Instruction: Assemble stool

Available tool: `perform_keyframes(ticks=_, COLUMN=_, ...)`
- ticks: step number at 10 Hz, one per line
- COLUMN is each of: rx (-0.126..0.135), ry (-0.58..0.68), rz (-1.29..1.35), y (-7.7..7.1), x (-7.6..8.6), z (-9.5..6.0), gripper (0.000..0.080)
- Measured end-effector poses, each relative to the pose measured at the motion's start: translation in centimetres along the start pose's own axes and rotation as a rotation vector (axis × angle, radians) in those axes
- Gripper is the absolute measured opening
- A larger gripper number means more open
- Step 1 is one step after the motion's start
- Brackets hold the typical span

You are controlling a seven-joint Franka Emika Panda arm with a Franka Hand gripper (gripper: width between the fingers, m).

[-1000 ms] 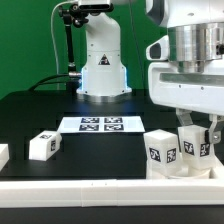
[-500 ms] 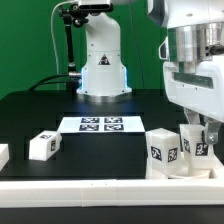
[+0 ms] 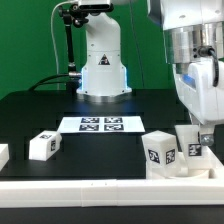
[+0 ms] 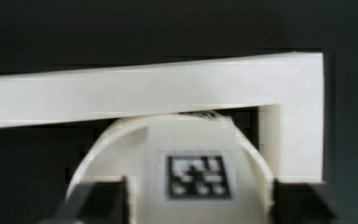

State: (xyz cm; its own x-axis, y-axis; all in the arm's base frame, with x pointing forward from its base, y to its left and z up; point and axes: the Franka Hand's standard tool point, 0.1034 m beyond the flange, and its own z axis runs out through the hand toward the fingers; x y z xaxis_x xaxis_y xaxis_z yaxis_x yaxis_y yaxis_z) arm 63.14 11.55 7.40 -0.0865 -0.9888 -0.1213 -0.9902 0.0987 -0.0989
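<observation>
The pincer (image 4: 202, 202) stands over an upright leg (image 4: 167, 148) of the stool. Its fingers (image 4: 105, 205) flank the part, one on each side and close against it. The wrist view is blurred, so it cannot be told whether the fingers are pinching the part or only bracketing it.

Hazards from this position:
- The flanks of the part are flat, but a grip set off its middle could still let it twist or slip out when load comes on.
- The part sits in the corner formed by the rim bars (image 4: 158, 88), near or against them. A sideways pull could scrape or jam it there; a straight lift looks safer.
- A neighbouring block (image 3: 160, 152) stands just beside the part, on the exterior view's left of it. A wide finger or a swing that way could knock it over.

Appearance: the part is white plastic with a straight-edged outline and one black-and-white square tag facing the wrist camera. It is a leg, not the seat. The neighbouring block is white, boxy and tagged on two visible faces.

Further out, a loose block (image 3: 43, 145) lies well apart on the black surface (image 3: 40, 110), and the marker board (image 3: 90, 124) lies behind.
</observation>
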Motion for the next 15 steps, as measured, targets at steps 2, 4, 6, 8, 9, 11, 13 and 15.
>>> perform_keyframes(ticks=2, rx=-0.007, ry=-0.008, rz=-0.085, y=-0.2, x=0.2, z=-0.4, gripper=0.0551)
perform_keyframes(ticks=4, rx=0.012, ry=-0.018, rz=-0.135, y=-0.8, x=0.0, z=-1.5, gripper=0.0645)
perform_keyframes(ticks=6, rx=0.016, ry=-0.021, rz=-0.165, y=-0.9, x=0.0, z=-1.7, gripper=0.0649)
perform_keyframes(ticks=8, rx=0.015, ry=-0.021, rz=-0.201, y=-0.9, x=0.0, z=-1.6, gripper=0.0649)
perform_keyframes(ticks=9, rx=0.01, ry=-0.017, rz=-0.271, y=-0.8, x=0.0, z=-1.6, gripper=0.0649)
perform_keyframes(ticks=11, rx=-0.028, ry=-0.026, rz=-0.497, y=-0.5, x=-0.3, z=-1.8, gripper=0.0649)
perform_keyframes(ticks=13, rx=-0.02, ry=-0.028, rz=-0.626, y=-0.5, x=-0.3, z=-1.9, gripper=0.0649)
perform_keyframes(ticks=15, rx=-0.02, ry=-0.032, rz=-0.629, y=-0.3, x=-0.2, z=-2.2, gripper=0.0649)
